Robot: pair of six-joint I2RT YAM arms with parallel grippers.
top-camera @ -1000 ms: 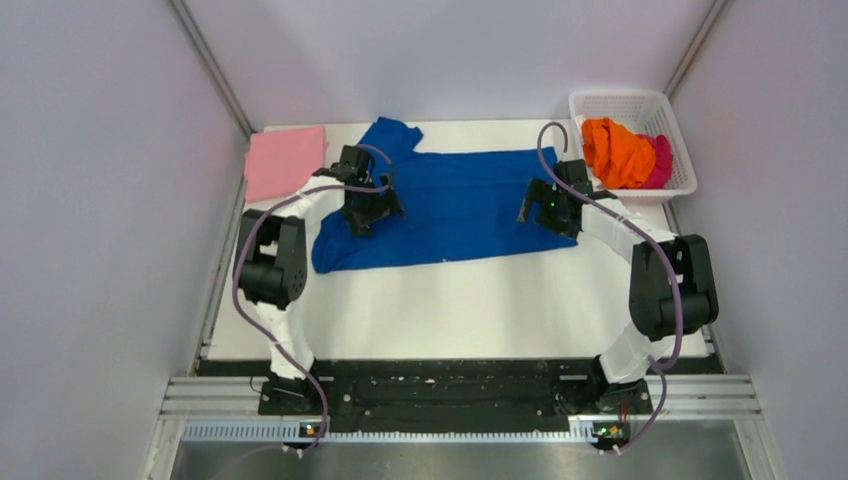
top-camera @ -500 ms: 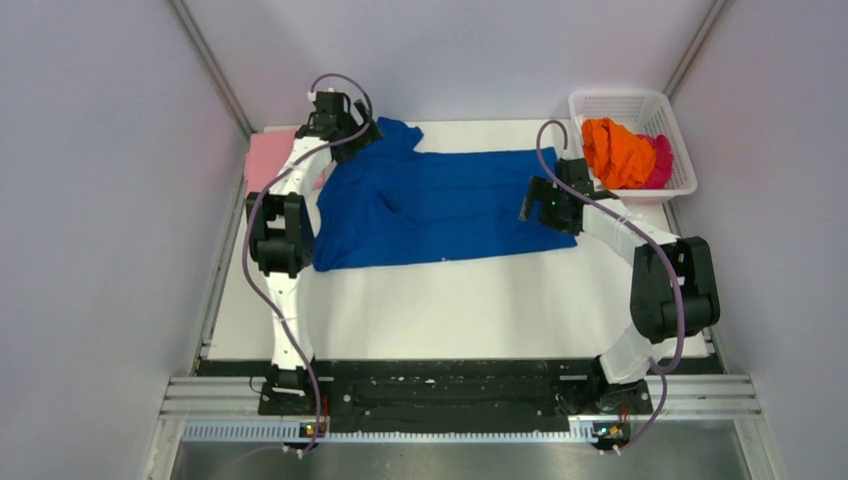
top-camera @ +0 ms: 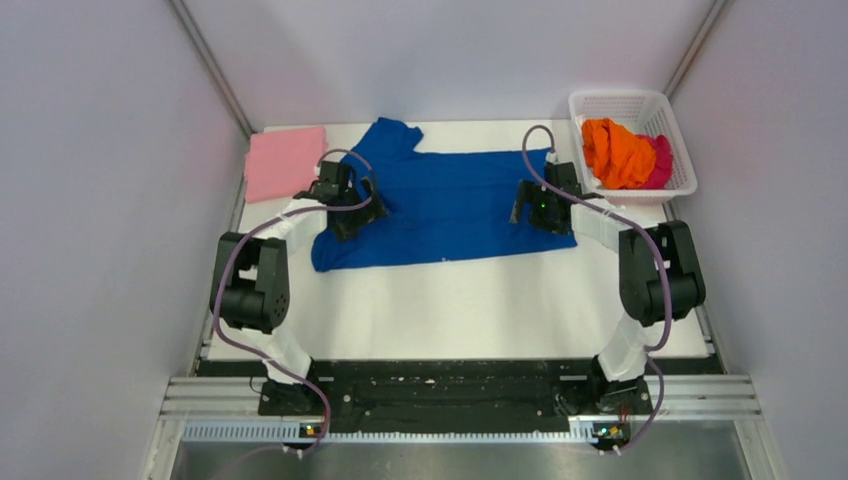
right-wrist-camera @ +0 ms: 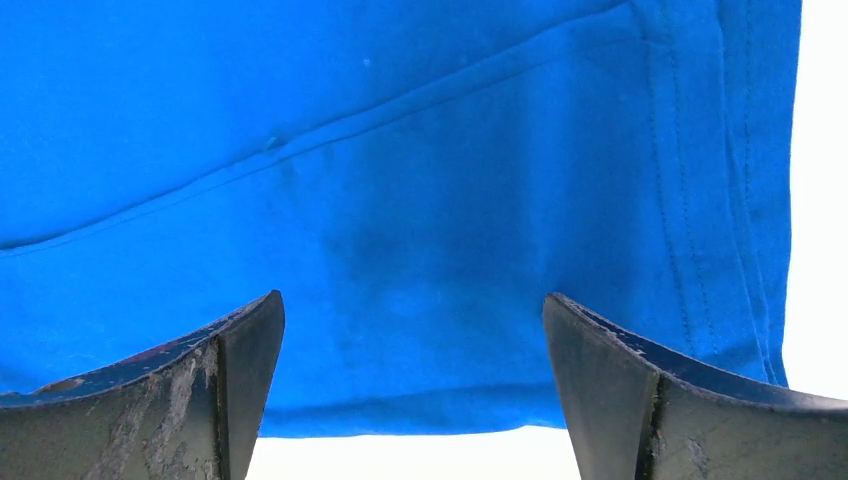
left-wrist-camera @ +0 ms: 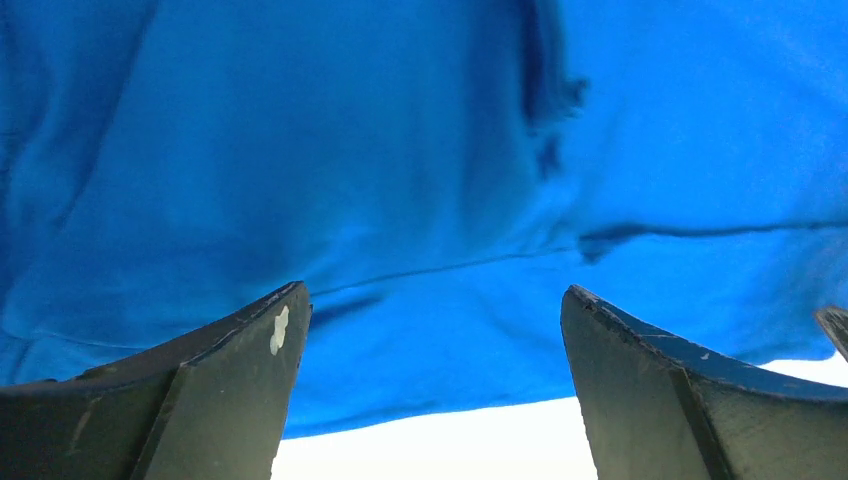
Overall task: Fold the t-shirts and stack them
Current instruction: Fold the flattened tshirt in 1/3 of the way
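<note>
The blue tee [top-camera: 450,200] lies spread flat across the far half of the table [top-camera: 450,310], one sleeve sticking out toward the back wall. Its print does not show from here.

The left gripper [top-camera: 358,208] hangs over the tee's left part. In the left wrist view the left gripper [left-wrist-camera: 435,390] has its fingers [left-wrist-camera: 230,400] spread wide with nothing between them. Under them lies rumpled blue cloth [left-wrist-camera: 420,180] with a seam running across and bare white table at the near edge.

The right gripper [top-camera: 528,205] sits over the tee's right end, by the hem. From its own camera the right gripper [right-wrist-camera: 410,390] is likewise spread and empty, with smooth cloth [right-wrist-camera: 400,150] below and the stitched hem running down the right side. I cannot tell whether either gripper touches the fabric.

A pink tee [top-camera: 285,162] lies folded at the far left corner, just beside the blue one. The basket [top-camera: 620,97] stands at the far right corner with an orange tee [top-camera: 612,150] and a magenta tee [top-camera: 662,160] bunched inside.
</note>
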